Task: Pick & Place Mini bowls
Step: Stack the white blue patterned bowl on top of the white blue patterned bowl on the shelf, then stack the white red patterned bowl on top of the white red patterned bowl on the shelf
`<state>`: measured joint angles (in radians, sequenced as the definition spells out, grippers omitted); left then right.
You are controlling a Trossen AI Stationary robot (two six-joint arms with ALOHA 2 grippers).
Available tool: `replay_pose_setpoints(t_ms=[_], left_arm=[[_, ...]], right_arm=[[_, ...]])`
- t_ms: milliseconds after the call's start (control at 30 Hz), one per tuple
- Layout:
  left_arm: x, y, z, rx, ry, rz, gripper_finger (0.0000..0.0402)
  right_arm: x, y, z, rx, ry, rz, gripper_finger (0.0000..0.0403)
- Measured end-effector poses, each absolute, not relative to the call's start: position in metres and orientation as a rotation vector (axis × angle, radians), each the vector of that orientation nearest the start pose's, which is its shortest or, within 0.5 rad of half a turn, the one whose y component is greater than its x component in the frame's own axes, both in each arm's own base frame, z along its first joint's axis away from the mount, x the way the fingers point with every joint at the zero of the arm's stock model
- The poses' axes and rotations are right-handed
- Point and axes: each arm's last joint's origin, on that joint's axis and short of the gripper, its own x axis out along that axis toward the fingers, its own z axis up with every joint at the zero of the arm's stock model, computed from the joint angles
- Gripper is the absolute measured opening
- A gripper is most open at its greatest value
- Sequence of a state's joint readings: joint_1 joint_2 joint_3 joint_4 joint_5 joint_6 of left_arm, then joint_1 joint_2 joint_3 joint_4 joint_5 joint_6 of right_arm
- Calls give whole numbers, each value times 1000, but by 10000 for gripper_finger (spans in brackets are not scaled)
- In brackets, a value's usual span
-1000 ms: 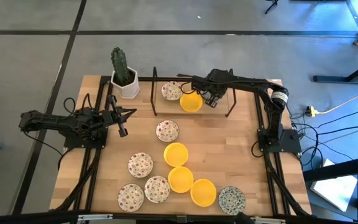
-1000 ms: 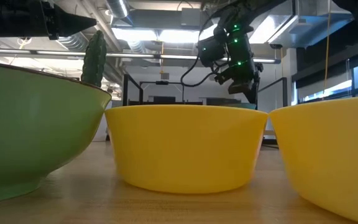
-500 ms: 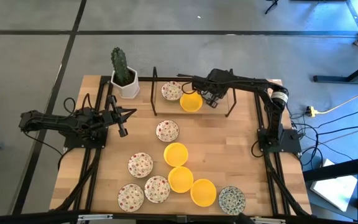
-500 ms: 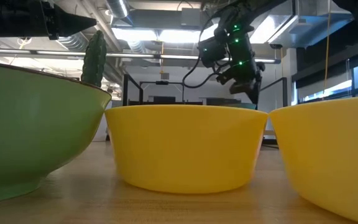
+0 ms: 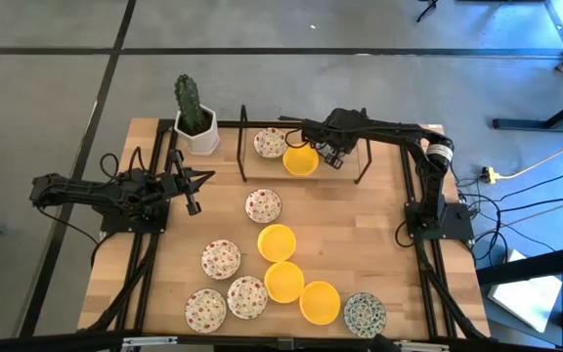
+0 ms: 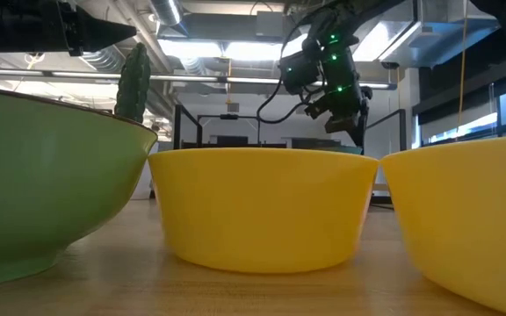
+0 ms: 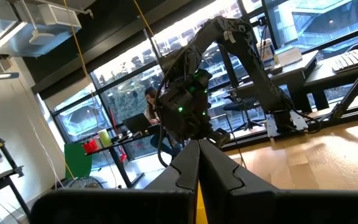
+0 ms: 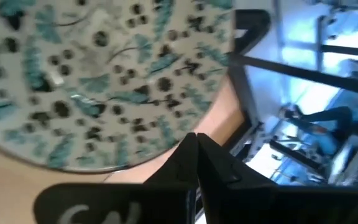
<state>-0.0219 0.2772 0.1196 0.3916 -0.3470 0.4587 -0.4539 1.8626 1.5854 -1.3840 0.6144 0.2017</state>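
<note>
At far edge of surface [image 5: 379,225], your right hand [image 5: 328,154] hovers closed at black wire rack [image 5: 244,147], patterned blue-green bowl [image 8: 98,74] held in its fingertips, just beside yellow bowl [image 5: 300,160]. Left hand [image 5: 192,191] waits closed, well apart.

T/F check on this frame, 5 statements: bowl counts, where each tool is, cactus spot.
1. Three yellow bowls sit in the near cluster. True.
2. The right tool is at the rack, beside a yellow bowl. True.
3. The left tool is over the rack. False: it waits near the table's left edge.
4. The cactus pot stands at the near right corner. False: far left corner.
5. The blue-green bowl is inside the rack. False: one is in the right hand, another lies on the table at the near right.
</note>
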Motion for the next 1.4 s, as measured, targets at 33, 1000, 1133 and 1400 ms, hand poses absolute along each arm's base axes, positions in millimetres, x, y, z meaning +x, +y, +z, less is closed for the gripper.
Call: replay_pose_setpoints(t_ms=[33, 1000, 1133, 1400], left_arm=[[110, 7, 219, 409, -152, 370, 2], [110, 7, 218, 425, -149, 371, 2], [110, 7, 219, 425, -149, 372, 6], [110, 7, 218, 427, -148, 372, 3]], right_arm=[[298, -164, 257, -8, 1629, -968, 5], [289, -14, 435, -270, 504, 11, 2], [241, 17, 467, -291, 370, 103, 1], [150, 54, 480, -266, 274, 159, 1]])
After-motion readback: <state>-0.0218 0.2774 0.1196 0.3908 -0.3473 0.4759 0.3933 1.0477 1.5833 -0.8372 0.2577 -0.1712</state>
